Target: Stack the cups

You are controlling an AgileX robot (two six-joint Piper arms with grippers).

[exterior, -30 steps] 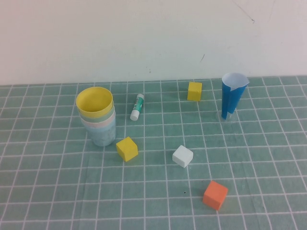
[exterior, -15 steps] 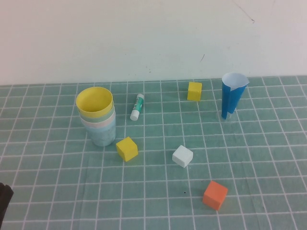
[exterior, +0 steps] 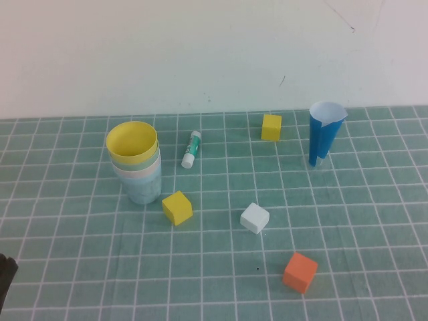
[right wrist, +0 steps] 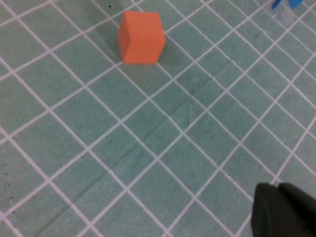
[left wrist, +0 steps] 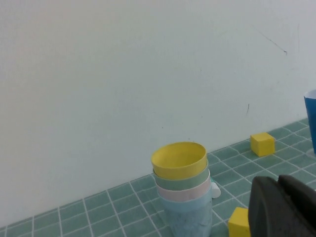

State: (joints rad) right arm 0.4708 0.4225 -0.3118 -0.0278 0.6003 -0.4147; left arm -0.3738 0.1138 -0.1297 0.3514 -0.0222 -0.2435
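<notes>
The four cups stand nested in one upright stack at the table's left: yellow cup [exterior: 132, 140] on top, then pale green [exterior: 138, 162], pink [exterior: 138, 173], and light blue cup [exterior: 143, 190] at the bottom. The stack also shows in the left wrist view [left wrist: 180, 187]. My left gripper [left wrist: 284, 210] is shut and empty, well back from the stack; its dark tip shows at the high view's lower left edge [exterior: 5, 277]. My right gripper [right wrist: 282, 211] is shut and empty above bare mat, out of the high view.
A yellow cube [exterior: 177, 207] lies just right of the stack, with a glue stick [exterior: 191, 149] behind it. A white cube [exterior: 255, 218], an orange cube [exterior: 299, 271], a far yellow cube [exterior: 271, 127] and a tall dark-blue cone [exterior: 325, 134] stand to the right. A wall closes the back.
The dark tip of my left gripper has come into the high view's lower left corner. The cups and blocks have not moved.
</notes>
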